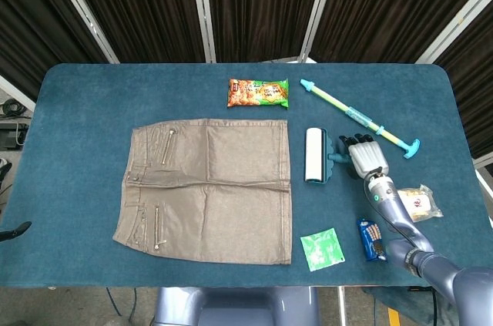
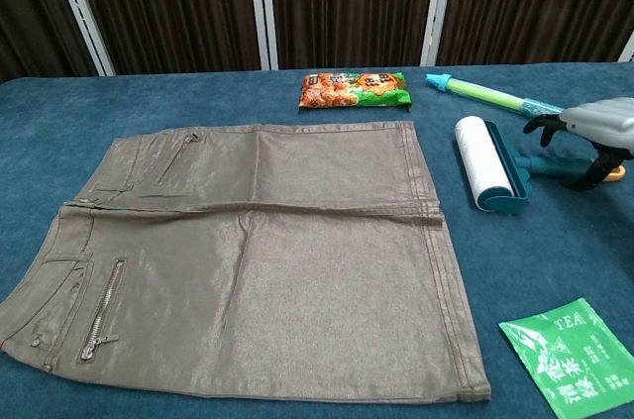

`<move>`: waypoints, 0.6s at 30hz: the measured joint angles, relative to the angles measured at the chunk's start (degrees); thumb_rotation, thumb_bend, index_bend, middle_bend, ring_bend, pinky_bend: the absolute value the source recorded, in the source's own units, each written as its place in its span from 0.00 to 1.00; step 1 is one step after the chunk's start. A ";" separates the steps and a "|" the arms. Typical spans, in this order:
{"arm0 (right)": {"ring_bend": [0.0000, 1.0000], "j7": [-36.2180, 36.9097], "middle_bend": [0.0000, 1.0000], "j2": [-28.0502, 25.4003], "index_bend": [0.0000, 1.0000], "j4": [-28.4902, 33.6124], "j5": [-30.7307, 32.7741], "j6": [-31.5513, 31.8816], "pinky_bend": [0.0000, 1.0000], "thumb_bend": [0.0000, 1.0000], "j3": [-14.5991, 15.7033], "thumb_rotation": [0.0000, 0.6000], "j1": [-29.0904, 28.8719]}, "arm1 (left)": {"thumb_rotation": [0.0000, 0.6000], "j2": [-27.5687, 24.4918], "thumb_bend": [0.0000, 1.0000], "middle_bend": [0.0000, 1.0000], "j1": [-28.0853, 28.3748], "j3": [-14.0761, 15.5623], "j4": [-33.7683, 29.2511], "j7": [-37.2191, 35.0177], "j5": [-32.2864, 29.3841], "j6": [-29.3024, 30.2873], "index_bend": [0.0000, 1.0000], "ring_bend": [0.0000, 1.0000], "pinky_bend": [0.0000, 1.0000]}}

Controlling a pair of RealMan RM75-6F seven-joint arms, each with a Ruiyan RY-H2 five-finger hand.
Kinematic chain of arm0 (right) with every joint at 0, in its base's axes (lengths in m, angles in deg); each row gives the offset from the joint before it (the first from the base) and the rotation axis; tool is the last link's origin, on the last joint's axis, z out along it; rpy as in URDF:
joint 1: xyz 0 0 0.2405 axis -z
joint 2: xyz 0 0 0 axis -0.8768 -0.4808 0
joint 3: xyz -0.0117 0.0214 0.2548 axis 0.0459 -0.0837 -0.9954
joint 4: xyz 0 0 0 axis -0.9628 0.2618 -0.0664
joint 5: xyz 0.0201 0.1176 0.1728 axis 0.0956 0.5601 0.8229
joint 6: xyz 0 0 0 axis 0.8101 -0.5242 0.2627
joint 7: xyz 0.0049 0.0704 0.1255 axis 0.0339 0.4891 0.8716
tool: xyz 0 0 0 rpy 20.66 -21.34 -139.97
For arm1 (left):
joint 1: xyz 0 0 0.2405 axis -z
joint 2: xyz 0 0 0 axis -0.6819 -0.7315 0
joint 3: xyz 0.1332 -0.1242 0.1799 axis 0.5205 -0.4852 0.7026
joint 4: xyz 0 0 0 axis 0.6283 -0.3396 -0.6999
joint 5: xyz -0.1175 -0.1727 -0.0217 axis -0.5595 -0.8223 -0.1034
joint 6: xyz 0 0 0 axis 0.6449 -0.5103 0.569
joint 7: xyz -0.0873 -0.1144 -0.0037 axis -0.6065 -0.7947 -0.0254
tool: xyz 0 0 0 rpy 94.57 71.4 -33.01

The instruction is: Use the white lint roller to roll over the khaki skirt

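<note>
While the white lint roller [image 1: 314,155] lies untouched on the blue table [image 1: 77,110], just right of the khaki skirt [image 1: 208,189] near the middle of the frame, I am at the reaching step: my right hand [image 1: 365,155] is lowered around its handle with fingers apart, holding nothing. Next I judge I must close around that handle, which points toward the frame's right edge. Its white drum's long axis runs up-and-down the frame, parallel to the skirt's near edge.
</note>
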 measured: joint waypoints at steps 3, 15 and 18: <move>0.15 -0.17 0.23 0.68 0.14 -1.11 -0.49 -0.29 0.18 0.30 0.32 1.00 -0.45 | 1.00 0.09 0.00 0.00 0.06 -0.03 0.07 0.20 -0.18 -0.12 0.00 0.00 0.00; 0.39 -0.02 0.48 4.48 0.37 -9.17 -2.12 -1.24 0.37 0.63 1.19 1.00 -2.04 | 1.00 0.50 0.00 0.00 0.24 -0.14 0.31 0.93 -0.97 -0.57 0.00 0.00 0.00; 0.41 0.63 0.50 4.82 0.39 -10.24 -3.40 -0.24 0.39 0.69 1.83 1.00 -2.10 | 1.00 0.53 0.00 0.00 0.26 -0.13 0.29 0.98 -0.95 -0.57 0.00 0.00 0.00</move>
